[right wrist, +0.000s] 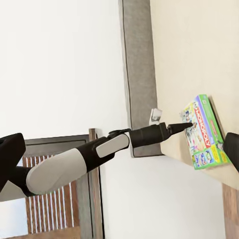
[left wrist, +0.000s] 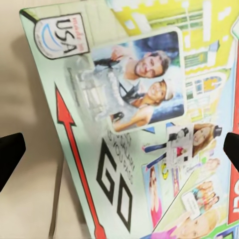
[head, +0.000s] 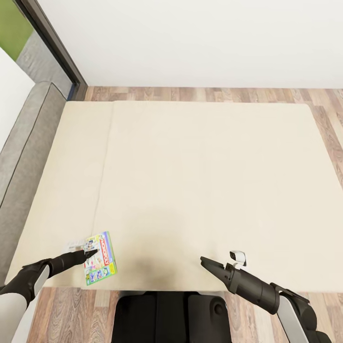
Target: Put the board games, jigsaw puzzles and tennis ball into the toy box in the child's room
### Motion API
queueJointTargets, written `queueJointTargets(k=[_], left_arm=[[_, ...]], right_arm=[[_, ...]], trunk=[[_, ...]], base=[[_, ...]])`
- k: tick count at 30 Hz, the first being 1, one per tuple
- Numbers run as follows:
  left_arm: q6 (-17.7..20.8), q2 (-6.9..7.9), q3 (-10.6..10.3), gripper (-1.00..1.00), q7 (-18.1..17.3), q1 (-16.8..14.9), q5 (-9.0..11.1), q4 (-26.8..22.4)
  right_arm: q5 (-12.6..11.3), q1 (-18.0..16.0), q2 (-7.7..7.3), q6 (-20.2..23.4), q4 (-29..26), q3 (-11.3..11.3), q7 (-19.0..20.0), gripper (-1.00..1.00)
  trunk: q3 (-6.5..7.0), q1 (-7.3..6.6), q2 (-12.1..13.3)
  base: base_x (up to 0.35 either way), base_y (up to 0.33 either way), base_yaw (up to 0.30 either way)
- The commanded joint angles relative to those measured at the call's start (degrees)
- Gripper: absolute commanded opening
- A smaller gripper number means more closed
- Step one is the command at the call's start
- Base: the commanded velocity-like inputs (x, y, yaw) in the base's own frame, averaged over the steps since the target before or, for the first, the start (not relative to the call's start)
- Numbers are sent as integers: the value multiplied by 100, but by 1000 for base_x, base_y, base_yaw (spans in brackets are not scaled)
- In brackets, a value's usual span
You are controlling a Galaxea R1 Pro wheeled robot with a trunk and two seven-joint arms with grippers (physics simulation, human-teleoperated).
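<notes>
Left pincer (head: 92, 253) directly over the Monopoly box (head: 101, 258), tips above the box's near-left half; contact can't be judged. In the left wrist view its 2 fingertips (left wrist: 10, 154) stand wide apart at the frame's sides, jaws spread, with the box's printed lid (left wrist: 144, 129) across most of the gap between them.

The box lies flat on the bed (head: 200, 181), near the bed's front edge and toward its left-front corner. The left arm's own wrist camera peeks out just beyond the pincer's left side, partly hidden by the arm.

Right pincer (head: 205, 261) hangs over the front edge of the bed, well apart from the box, holding nothing; whether its jaws are apart can't be told.

Mattress beyond both pincers is open cream surface with 1 seam (head: 105, 157). Grey padded headboard (head: 24, 157) runs along the bed's left side; wood floor (head: 328, 124) shows past the far and right edges.
</notes>
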Motion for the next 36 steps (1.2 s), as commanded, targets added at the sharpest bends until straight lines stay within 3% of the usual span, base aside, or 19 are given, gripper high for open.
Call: queueJointTargets(k=[1, 36], left_arm=[[51, -5, 48, 100, -45, -3, -24, -7], [39, -7, 26, 100, -128, -3, -17, -7]], right_arm=[[-21, -2, -1, 33, -1, -1, 4, 100], [15, -2, 35, 24, 26, -8, -26, 100]], trunk=[[-13, 3, -9], [-34, 3, -9]], base=[[0, 0, 0], [0, 0, 0]])
